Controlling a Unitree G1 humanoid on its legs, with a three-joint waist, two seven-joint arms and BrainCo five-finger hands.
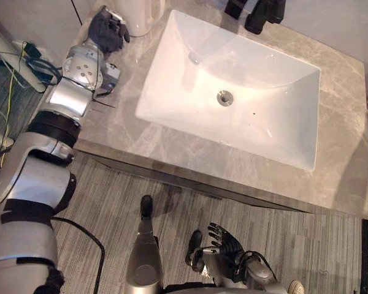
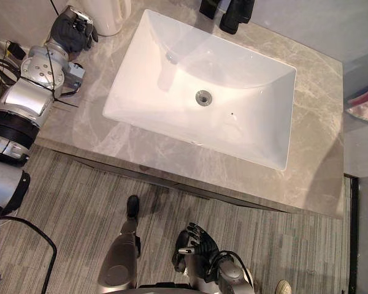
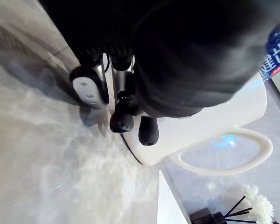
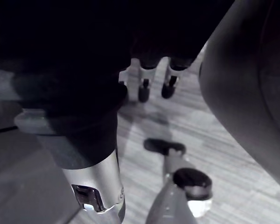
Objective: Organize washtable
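Observation:
A white mug with a loop handle stands at the back left corner of the grey marble counter. My left hand is right beside it. Its fingers hang relaxed with their dark tips down at the mug's base, on the side away from the handle, and are not curled round it. My right hand hangs low over the floor in front of the counter, with its fingers loosely spread and holding nothing.
A white rectangular basin with a metal drain fills the counter's middle. A black faucet stands behind it, and a dark reed holder past the mug. Something pink lies off the counter's right end.

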